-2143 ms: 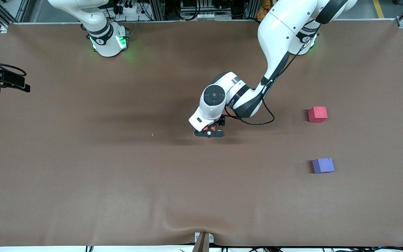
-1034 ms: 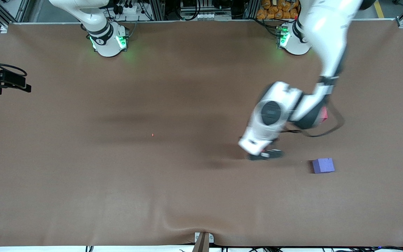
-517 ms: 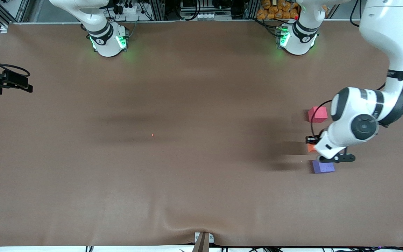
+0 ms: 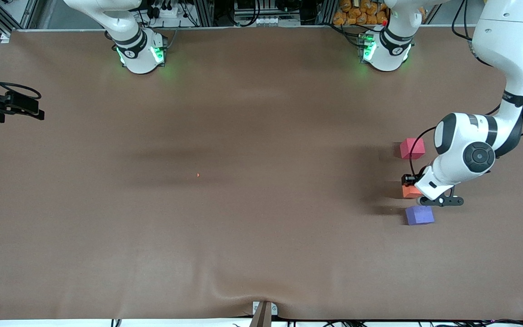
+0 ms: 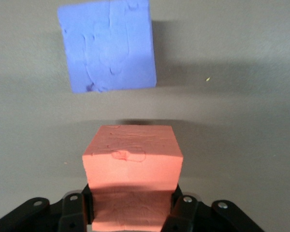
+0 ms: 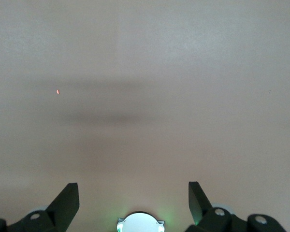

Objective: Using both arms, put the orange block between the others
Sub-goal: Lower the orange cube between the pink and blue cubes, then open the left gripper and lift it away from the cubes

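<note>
The left tool [image 5: 130, 212] has carried the orange block [image 4: 409, 191] from mid-table to between the red cube [image 4: 412, 148] and purple cube [image 4: 419, 215], near the table's [image 4: 243, 227] left-arm end. It is squeezing the block tight. The right tool [image 6: 133, 205] is waiting, wide open.

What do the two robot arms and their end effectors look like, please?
Both arms are glossy white with dark grey joints and round bases lit green. The left arm carries a black cable looping along its forearm. The left end effector and right end effector are black, two-fingered, with small silver screws.

matt foam-like orange block [image 5: 132, 164] with dented, rough faces, matt purple-blue cube [image 5: 108, 46], matt pinkish-red cube [image 4: 412, 148], matt brown cloth-like worktop [image 4: 225, 218], glossy white plastic arms [image 4: 463, 152]
</note>
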Motion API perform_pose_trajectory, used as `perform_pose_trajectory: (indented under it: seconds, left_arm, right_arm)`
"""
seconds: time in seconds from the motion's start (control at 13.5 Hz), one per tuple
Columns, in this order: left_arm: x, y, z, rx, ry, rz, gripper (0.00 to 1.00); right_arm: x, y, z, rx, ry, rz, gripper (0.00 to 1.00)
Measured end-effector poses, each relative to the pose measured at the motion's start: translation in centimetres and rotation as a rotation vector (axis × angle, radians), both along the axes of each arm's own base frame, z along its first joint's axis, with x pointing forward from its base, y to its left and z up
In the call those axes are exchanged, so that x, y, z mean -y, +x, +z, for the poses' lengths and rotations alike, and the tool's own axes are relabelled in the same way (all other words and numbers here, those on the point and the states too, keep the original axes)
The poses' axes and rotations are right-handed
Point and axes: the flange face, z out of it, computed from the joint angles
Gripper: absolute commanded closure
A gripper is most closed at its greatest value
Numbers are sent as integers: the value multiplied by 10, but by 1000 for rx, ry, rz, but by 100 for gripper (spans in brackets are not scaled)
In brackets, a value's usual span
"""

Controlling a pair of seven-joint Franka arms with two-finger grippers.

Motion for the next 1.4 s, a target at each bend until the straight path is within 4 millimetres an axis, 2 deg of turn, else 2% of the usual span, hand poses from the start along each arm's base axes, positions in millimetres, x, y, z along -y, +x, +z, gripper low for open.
perform_pose_trajectory:
  seconds: [0.37, 1.03, 1.11, 1.18, 1.26, 1.4]
  left_arm:
    - [-24, -5, -7, -7, -3, 36, 100]
    - [-22, -9, -22, -33, -10, 34, 99]
    - [-21, -10, -24, -36, -12, 32, 77]
    - [-19, -10, -25, -39, -13, 30, 18]
    - [-19, -10, -25, -39, -13, 30, 0]
    - [-18, -10, -26, -39, -14, 29, 0]
  right_arm:
    - [-9, 1, 0, 6, 1, 16, 0]
    - [-11, 1, 1, 9, 0, 20, 0]
    - [-11, 1, 1, 10, -1, 19, 0]
    - [-10, 1, 1, 10, -2, 19, 0]
    - [-10, 2, 1, 11, -2, 19, 0]
    - [-10, 2, 1, 12, -3, 19, 0]
